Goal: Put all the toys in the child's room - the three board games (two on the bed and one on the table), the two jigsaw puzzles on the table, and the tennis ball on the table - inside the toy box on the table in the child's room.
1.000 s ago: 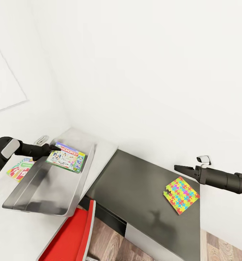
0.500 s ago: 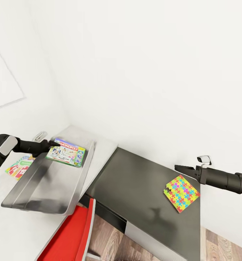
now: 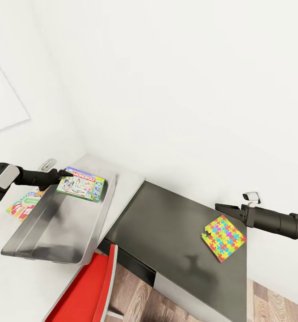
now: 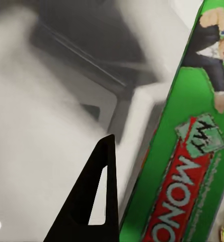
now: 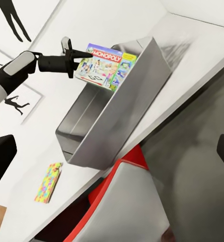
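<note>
We are holding Monopoly board game (image 3: 80, 187) in closed left gripper (image 3: 63, 175) over toy box (image 3: 55, 228); right gripper (image 3: 218, 207) hanging above jigsaw puzzle (image 3: 223, 238), opening unclear.

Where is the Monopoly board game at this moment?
In the head view, the Monopoly board game is at the left, held by the left gripper above the far end of the toy box on the table.
</note>
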